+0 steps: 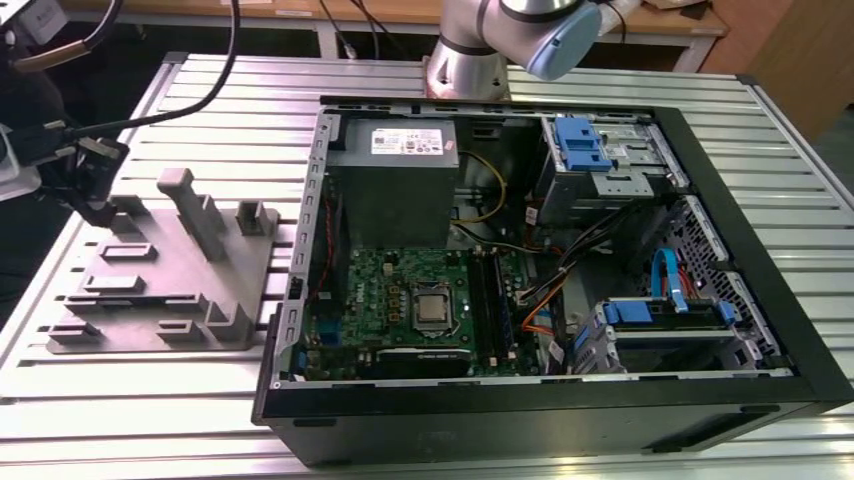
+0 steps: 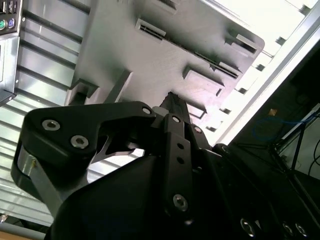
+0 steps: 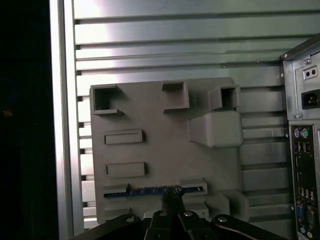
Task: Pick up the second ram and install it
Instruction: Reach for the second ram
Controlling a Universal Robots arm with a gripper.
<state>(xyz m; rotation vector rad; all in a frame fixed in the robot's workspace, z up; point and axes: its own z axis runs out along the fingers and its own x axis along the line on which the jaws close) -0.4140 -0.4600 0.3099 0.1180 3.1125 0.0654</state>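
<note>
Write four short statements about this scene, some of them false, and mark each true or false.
1. The computer case lies open, its motherboard exposed. True.
2. The gripper is inside the case. False: it is at the grey fixture, at the exterior view's left.
3. In the first wrist view, the second ram sits in a slot of the fixture. True.
4. The fixture stands inside the case. False: it stands on the slatted table beside the case.
</note>
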